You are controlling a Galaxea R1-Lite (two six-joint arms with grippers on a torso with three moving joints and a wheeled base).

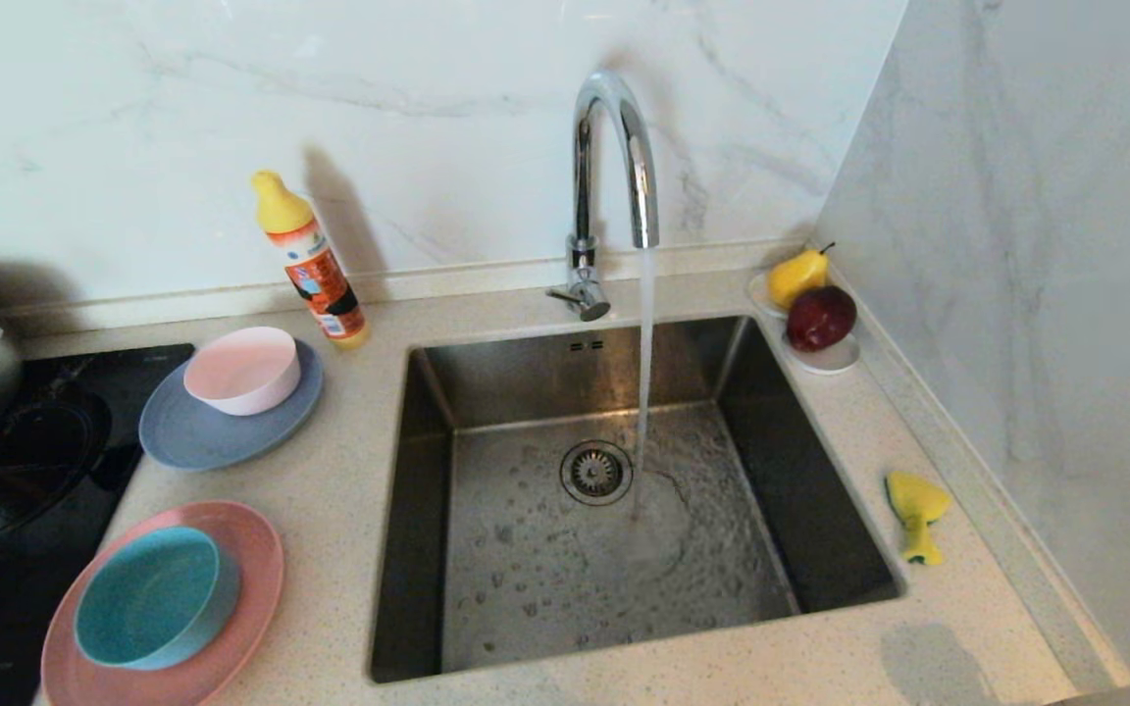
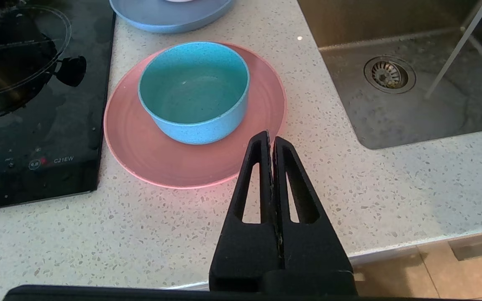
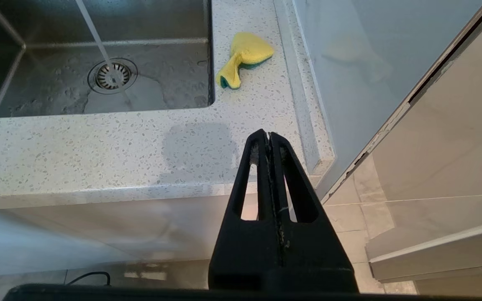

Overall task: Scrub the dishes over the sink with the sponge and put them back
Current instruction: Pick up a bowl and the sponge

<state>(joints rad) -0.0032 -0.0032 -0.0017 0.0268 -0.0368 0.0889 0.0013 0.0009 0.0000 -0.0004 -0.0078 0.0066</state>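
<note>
The sponge (image 1: 915, 514), yellow with a green side and crumpled, lies on the counter (image 1: 349, 471) right of the sink (image 1: 428, 510). Left of the sink, the teal bowl (image 1: 155, 595) sits in the salmon-pink plate (image 1: 251, 569) and the pale pink bowl (image 1: 243, 370) on the grey-blue plate (image 1: 192, 436). Water runs from the tap (image 1: 612, 167). The left gripper (image 2: 271, 140) and right gripper (image 3: 268, 136) hang at the counter's near edge, fingers pressed together, empty.

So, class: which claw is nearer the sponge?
Right. The right claw hangs shut off the counter's front edge on the sponge's side; the left claw, also shut, hangs by the salmon-pink plate across the sink.
</note>
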